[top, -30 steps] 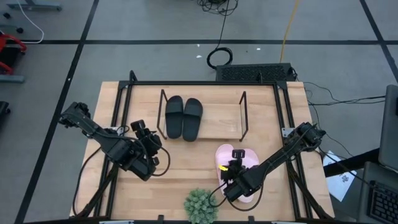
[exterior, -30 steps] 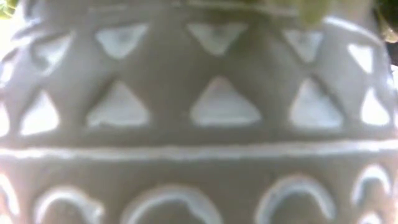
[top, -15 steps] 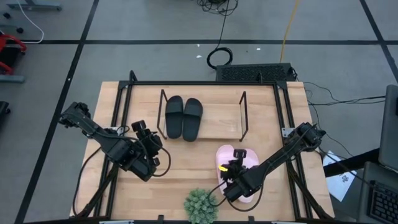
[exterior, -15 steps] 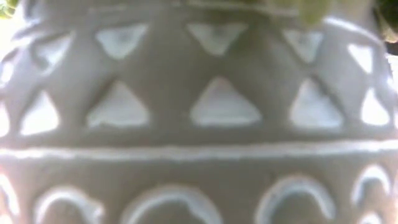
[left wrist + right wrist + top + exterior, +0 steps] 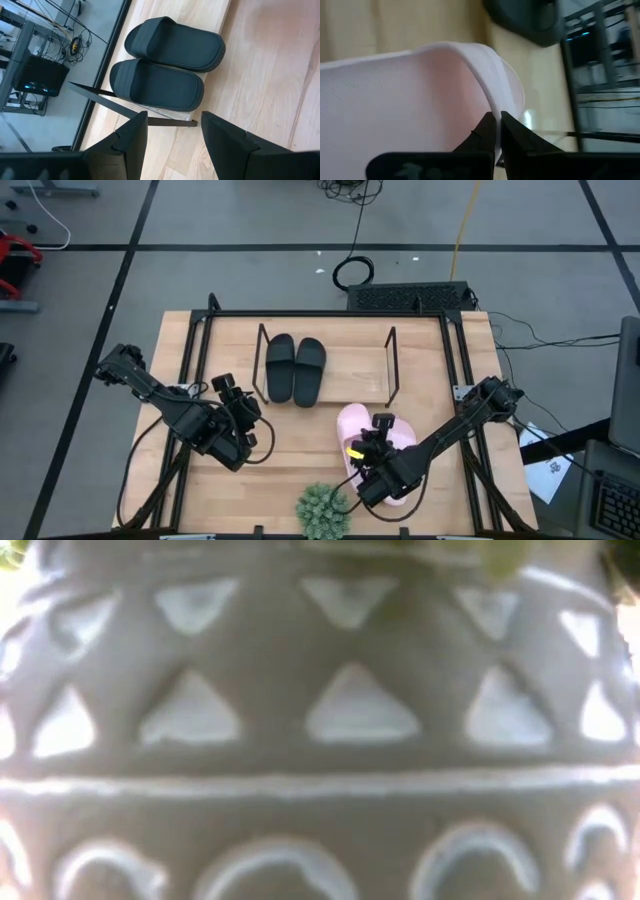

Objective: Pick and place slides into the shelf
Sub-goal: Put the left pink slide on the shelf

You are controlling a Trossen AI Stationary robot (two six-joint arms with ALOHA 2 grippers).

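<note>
The right gripper is hovering over the pale pink foam slide sandals near the worktop's front edge, its fingers clenched on the edge of one pink slide's wide strap, as the right wrist view shows. The matte black pair of slides is sitting side by side on the low shelf with a light wooden board and thin dark wire end frames, filling its left half; the right half is lying bare. The left gripper is waiting to the left of the shelf, fingers partly open, facing the black pair. A green potted plant is standing at the front edge, just beside the pink pair.

The step in hand appears to be picking up a pink slide. Next, the grip probably needs lifting clear, carrying back over the wire frame, and lowering beside the black pair.
</note>
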